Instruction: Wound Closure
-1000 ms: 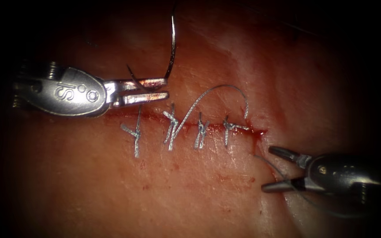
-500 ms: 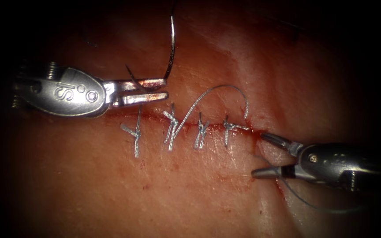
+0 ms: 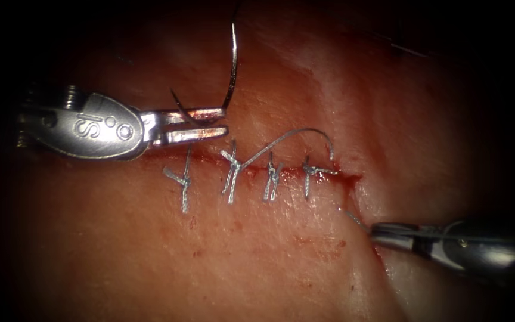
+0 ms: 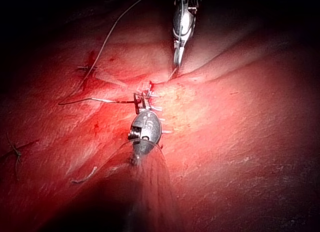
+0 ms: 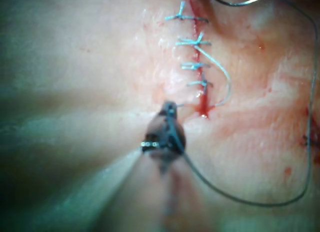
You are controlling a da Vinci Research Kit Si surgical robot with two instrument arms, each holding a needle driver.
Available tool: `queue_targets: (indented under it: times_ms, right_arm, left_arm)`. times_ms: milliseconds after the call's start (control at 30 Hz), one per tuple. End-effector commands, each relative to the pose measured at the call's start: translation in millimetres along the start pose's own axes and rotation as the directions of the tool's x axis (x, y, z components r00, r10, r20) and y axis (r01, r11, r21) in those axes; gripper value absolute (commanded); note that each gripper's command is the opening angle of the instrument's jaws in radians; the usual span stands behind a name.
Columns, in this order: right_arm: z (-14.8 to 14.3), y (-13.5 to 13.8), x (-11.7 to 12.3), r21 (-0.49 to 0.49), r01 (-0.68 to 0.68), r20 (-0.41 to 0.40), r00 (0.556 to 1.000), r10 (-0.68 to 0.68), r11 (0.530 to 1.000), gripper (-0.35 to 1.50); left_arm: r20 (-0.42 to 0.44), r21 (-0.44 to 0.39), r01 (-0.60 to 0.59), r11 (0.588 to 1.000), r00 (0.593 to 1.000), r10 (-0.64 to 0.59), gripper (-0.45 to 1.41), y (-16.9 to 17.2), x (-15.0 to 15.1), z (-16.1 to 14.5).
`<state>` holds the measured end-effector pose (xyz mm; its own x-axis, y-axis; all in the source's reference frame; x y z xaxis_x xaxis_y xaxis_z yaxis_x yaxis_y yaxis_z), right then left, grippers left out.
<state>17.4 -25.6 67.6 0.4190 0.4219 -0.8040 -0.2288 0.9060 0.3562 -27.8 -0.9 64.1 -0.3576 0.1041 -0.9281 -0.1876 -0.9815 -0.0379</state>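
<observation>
Two tools on the tissue (image 3: 257,262); left tool (image 3: 225,121) sits at the cut's (image 3: 269,173) left end, jaws clamped on the needle (image 3: 232,56) close to one end of its curve; needle arcs up and away, clear of the tissue. Right tool (image 3: 379,231) is low at the right, just below the cut's right end; jaws pinched together on the thread (image 3: 293,132). Thread leaves the tissue near those jaws and also loops over the two rightmost of four stitches (image 3: 269,176) along the cut. Red fluid (image 3: 348,177) pools at the right end.
</observation>
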Motion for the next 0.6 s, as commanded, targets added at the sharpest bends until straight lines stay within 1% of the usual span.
queue_targets:
  times_ms: [33,200,367,467,533,567,600]
  right_arm:
    - [0.2,-1.3,0.1,0.009,-0.002,-0.002,1.000,0.002,1.000,-0.35]
    - [-0.2,-2.7,0.7,0.018,-0.002,-0.006,1.000,0.002,1.000,-0.35]
    - [-1.0,-3.6,1.0,0.051,-0.004,-0.008,1.000,0.005,0.999,-0.35]
    - [-0.2,-3.4,1.6,0.043,-0.010,-0.007,1.000,0.010,0.999,-0.33]
    - [0.5,-3.1,1.9,0.031,-0.015,-0.017,1.000,0.016,0.999,0.69]
    - [1.1,-2.9,2.0,-0.002,-0.020,-0.026,0.999,0.019,1.000,1.33]
    - [1.4,-2.8,2.0,-0.036,-0.023,-0.030,0.999,0.022,0.999,1.43]
  left_arm:
    - [-0.002,0.000,0.000,1.000,1.000,0.000,-0.45,0.2,-0.4,0.7]
    - [-0.002,0.000,0.000,1.000,1.000,0.000,-0.45,0.1,-0.4,0.7]
    - [-0.003,-0.002,0.000,1.000,1.000,0.000,-0.45,0.1,-0.4,0.7]
    - [-0.003,-0.002,0.000,1.000,1.000,0.000,-0.45,0.2,-0.3,0.8]
    - [-0.003,-0.001,0.000,1.000,1.000,0.000,-0.45,0.2,-0.3,0.8]
    - [-0.003,-0.001,0.000,1.000,1.000,0.000,-0.45,0.3,-0.3,0.8]
    - [-0.004,-0.004,0.000,1.000,1.000,0.000,-0.45,0.3,-0.2,0.8]
